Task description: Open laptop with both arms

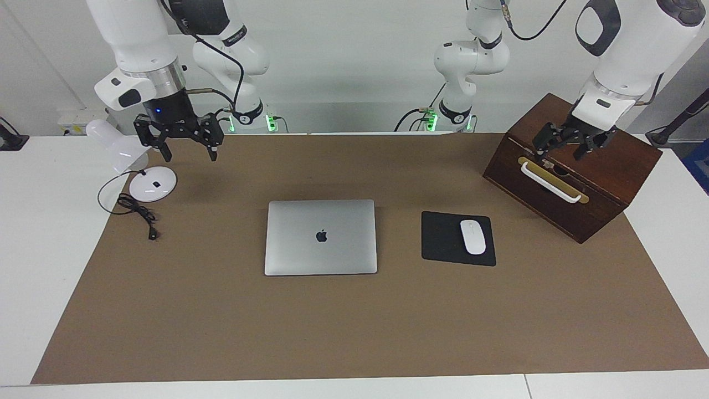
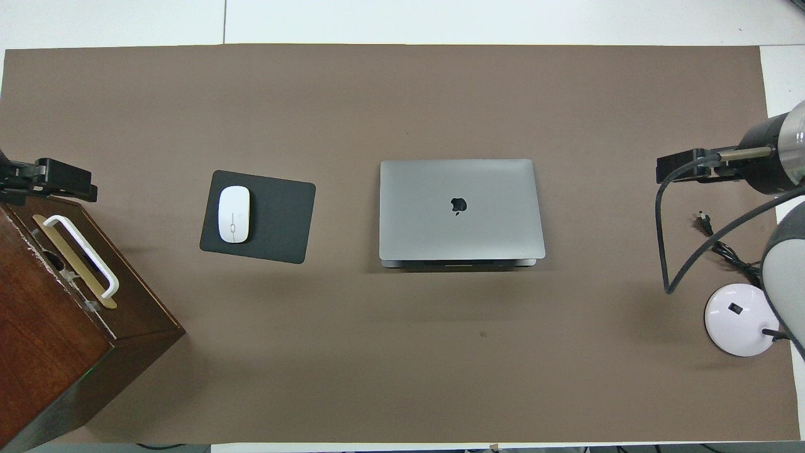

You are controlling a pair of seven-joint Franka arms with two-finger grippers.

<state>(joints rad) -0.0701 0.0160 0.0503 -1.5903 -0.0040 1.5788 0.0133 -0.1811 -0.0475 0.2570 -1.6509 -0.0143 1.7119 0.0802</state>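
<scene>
The laptop (image 1: 321, 237) lies closed and flat on the brown mat at the middle of the table, its dark apple logo up; it also shows in the overhead view (image 2: 461, 209). My right gripper (image 1: 189, 151) hangs open and empty in the air over the mat beside the white lamp, toward the right arm's end of the table. My left gripper (image 1: 560, 151) hangs open and empty over the wooden box, just above its white handle. Neither gripper touches the laptop.
A black mouse pad (image 1: 443, 238) with a white mouse (image 1: 473, 236) lies beside the laptop toward the left arm's end. A dark wooden box (image 1: 609, 166) with a white handle (image 1: 551, 183) stands there too. A white desk lamp (image 1: 152, 183) and its black cable (image 1: 135, 213) sit at the right arm's end.
</scene>
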